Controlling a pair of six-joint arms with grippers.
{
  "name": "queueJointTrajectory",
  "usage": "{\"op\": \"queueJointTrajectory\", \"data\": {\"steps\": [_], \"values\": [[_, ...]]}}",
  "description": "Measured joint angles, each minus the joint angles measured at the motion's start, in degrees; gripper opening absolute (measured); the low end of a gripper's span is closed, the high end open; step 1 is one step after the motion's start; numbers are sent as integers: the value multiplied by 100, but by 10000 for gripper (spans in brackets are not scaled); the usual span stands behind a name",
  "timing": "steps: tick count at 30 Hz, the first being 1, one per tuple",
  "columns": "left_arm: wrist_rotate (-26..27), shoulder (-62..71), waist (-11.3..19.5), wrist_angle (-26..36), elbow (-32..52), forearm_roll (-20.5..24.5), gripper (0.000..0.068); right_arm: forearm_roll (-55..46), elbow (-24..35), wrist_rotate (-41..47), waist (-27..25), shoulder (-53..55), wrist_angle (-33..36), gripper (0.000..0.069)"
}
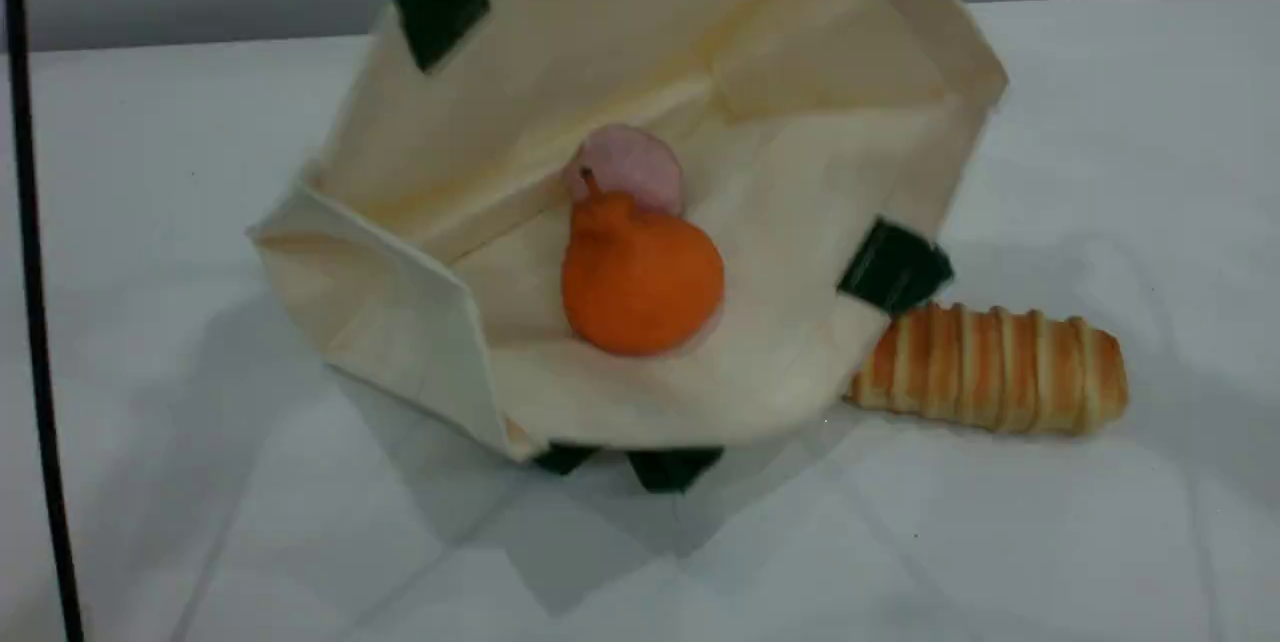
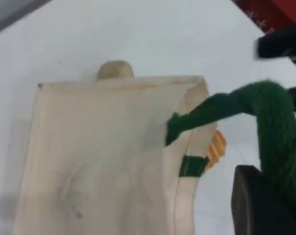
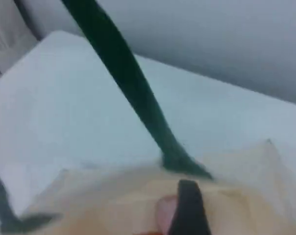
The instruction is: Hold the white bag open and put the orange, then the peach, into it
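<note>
Looped over the left gripper, lower right of the left wrist view: the fuzzy dark green rope handle, jaws wide apart, the white bag spread beneath. Cannot tell how wide the right gripper stands; only one dark fingertip in sight, low centre, over the bag's mouth. Mid-frame in the scene view, inside the creased cream canvas, the orange, squat and matte, touching the pale pink peach just above it. Right of that, beside a green tab, a ribbed striped bread loaf. Top of the left wrist view, a beige ball past the bag's far edge.
</note>
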Motion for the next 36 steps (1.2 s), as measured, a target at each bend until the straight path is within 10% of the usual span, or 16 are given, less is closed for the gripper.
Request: {"op": "queueJointTrajectory", "data": {"steps": [7,19,36], "values": [[174,52,0,-9,314,280,128,-600,0,597,0,-542,219,482],[174,-59,0,4,341,460,486,-2242,0,2162,0,-1821,974,482],[-29,-1674,-665,36,341,701,505,-5014,0,5433,0,-5277,2707,482]]}}
